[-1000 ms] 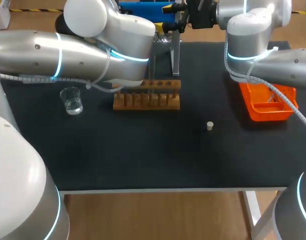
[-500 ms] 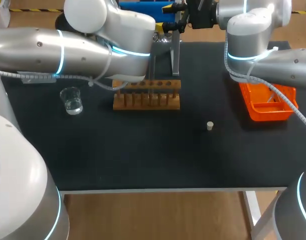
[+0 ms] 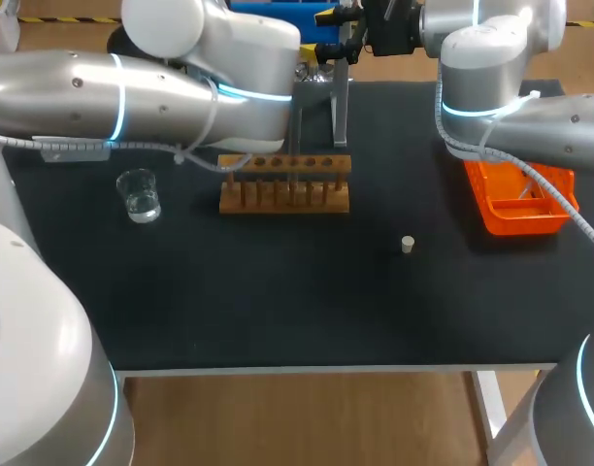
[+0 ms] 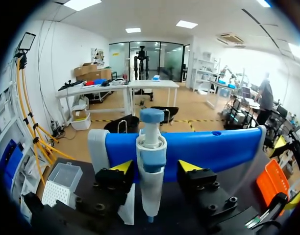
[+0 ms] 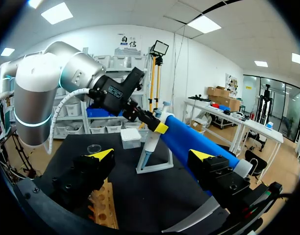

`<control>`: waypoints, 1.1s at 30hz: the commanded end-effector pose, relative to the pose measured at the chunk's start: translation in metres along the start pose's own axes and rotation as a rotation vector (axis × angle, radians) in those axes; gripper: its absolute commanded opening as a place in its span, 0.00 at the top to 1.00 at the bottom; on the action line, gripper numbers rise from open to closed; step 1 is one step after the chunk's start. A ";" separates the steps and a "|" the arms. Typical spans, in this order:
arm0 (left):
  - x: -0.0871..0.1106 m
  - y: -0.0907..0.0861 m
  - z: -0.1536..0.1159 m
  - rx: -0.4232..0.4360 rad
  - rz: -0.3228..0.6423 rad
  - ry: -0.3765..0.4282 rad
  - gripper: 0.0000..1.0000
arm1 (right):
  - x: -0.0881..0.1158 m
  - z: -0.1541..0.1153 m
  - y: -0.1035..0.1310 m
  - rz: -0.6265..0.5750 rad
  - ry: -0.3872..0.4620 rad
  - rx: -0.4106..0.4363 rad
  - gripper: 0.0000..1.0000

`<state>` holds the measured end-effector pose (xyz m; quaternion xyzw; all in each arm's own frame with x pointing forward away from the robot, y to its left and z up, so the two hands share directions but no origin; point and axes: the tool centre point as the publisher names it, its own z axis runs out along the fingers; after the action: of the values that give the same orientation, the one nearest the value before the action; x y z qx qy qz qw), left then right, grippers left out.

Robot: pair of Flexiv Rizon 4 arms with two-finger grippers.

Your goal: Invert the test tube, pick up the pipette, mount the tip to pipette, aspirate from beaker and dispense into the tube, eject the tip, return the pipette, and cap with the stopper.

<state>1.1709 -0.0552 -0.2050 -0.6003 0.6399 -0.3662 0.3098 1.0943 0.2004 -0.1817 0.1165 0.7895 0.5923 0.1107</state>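
Observation:
The blue and white pipette (image 4: 151,161) hangs upright between the fingers of my left gripper (image 4: 152,167). The jaws stand open, with a gap on one side of the pipette. In the head view my left arm (image 3: 181,87) covers that gripper and the pipette at the grey stand (image 3: 328,97). My right gripper (image 5: 152,154) is open and empty, level with the stand (image 5: 152,164) and looking at the pipette (image 5: 151,142) from the side. The glass beaker (image 3: 140,194) stands left of the wooden tube rack (image 3: 285,184). The small stopper (image 3: 407,244) lies on the mat. I cannot make out a test tube.
An orange tray (image 3: 520,199) sits at the right under my right arm. A white tip box (image 4: 62,178) stands beside the stand. A blue bar (image 4: 213,149) runs behind the pipette. The black mat (image 3: 278,291) stretches in front of the rack.
My left gripper has hardly moved. The right arm, beaker and stopper have not moved.

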 end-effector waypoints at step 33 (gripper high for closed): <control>0.017 -0.019 -0.110 0.095 0.127 0.195 0.00 | 0.000 0.000 0.000 0.000 -0.001 0.001 0.00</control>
<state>1.1156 -0.0802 -0.1423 -0.5382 0.6589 -0.4093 0.3297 1.0942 0.2005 -0.1817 0.1165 0.7895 0.5923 0.1106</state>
